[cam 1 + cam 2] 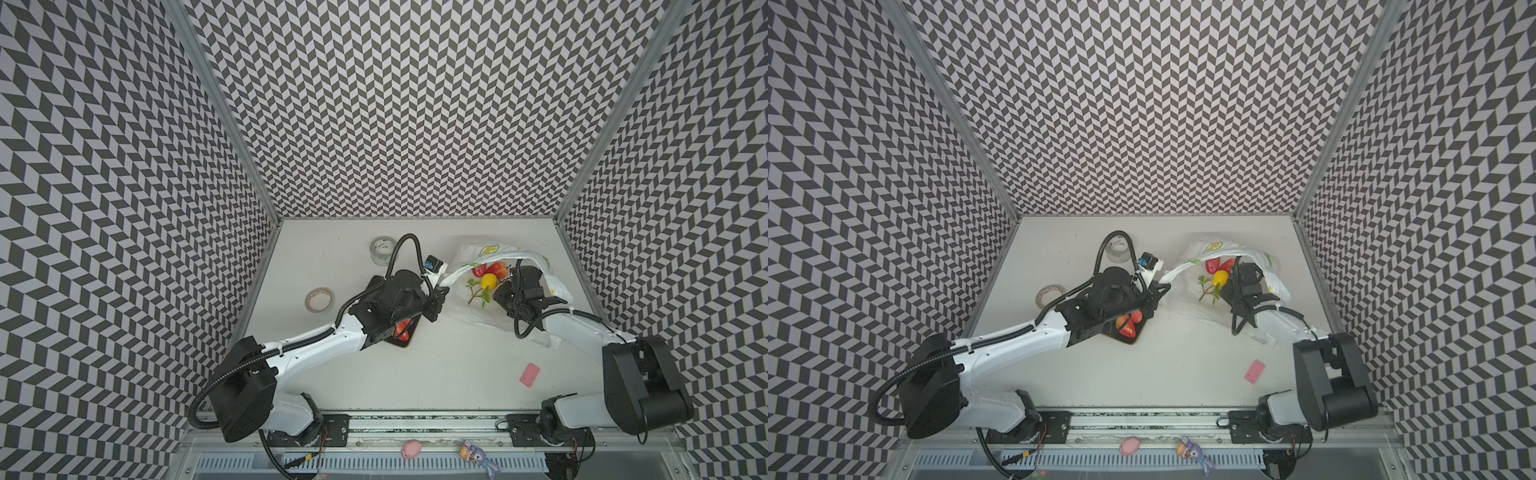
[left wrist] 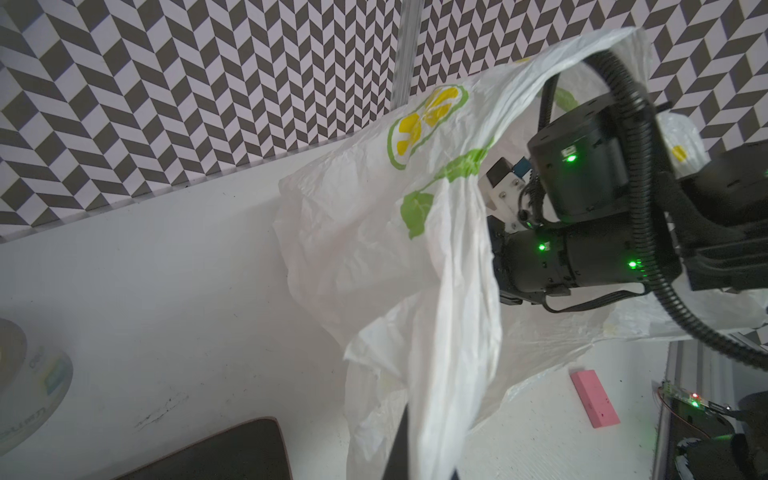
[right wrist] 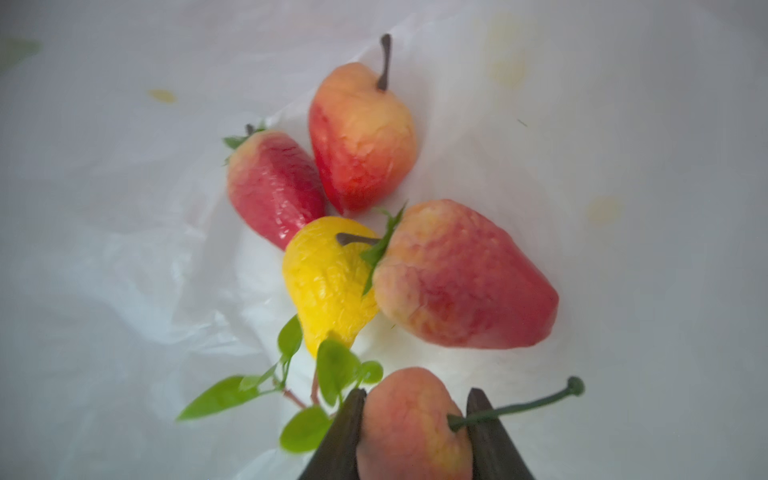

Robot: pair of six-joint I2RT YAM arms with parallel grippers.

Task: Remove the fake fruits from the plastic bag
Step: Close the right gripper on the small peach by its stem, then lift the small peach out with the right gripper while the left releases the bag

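Note:
The white plastic bag [image 1: 490, 249] [image 1: 1214, 245], printed with lemon slices, lies at the back right with its mouth held open. My left gripper [image 1: 441, 287] [image 2: 415, 457] is shut on the bag's edge [image 2: 449, 332] and pulls it up and leftward. My right gripper [image 3: 415, 395] reaches inside the bag, its jaws pressed on both sides of a pinkish-orange fruit [image 3: 409, 428] with a green stem. Beyond it lie a yellow lemon [image 3: 324, 282] [image 1: 489, 281] with a leafy sprig [image 3: 291, 374], two red strawberries [image 3: 461, 278] [image 3: 272, 183] and an orange-red pear-shaped fruit [image 3: 361, 137].
A dark tray [image 1: 405, 343] under my left forearm holds red and orange fruits [image 1: 1127, 324]. Two tape rolls [image 1: 382, 249] [image 1: 319, 299] sit at the back left. A pink eraser [image 1: 530, 375] lies front right. A pink pig [image 1: 411, 450] and a purple toy [image 1: 478, 453] rest on the front rail.

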